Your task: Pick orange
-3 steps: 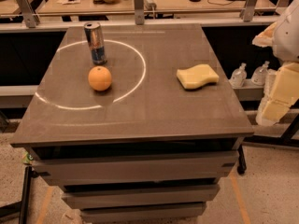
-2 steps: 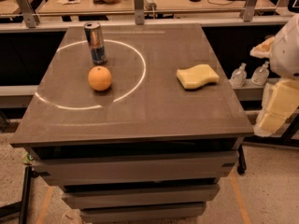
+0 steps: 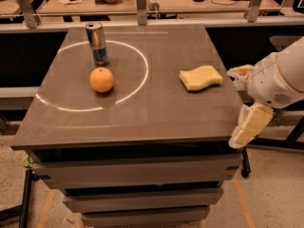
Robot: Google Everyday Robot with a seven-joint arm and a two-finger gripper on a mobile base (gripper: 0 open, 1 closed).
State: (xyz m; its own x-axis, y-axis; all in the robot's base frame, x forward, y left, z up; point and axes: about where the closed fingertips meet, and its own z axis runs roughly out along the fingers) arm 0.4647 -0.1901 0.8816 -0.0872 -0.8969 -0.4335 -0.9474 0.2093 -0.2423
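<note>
The orange is a small round fruit resting on the dark table top, inside the white circle at the left. A drink can stands upright just behind it. My gripper hangs at the table's right edge, level with the front corner and far to the right of the orange. Its pale fingers stand apart and hold nothing. The white arm comes in from the right.
A pale yellow wavy-edged sponge lies on the right part of the table, between the gripper and the orange. Desks with clutter and metal posts stand behind the table. Drawer-like shelves sit under the top.
The arm and gripper have moved down and a little left, closer to the table's right edge. The orange, can and sponge have not moved.
</note>
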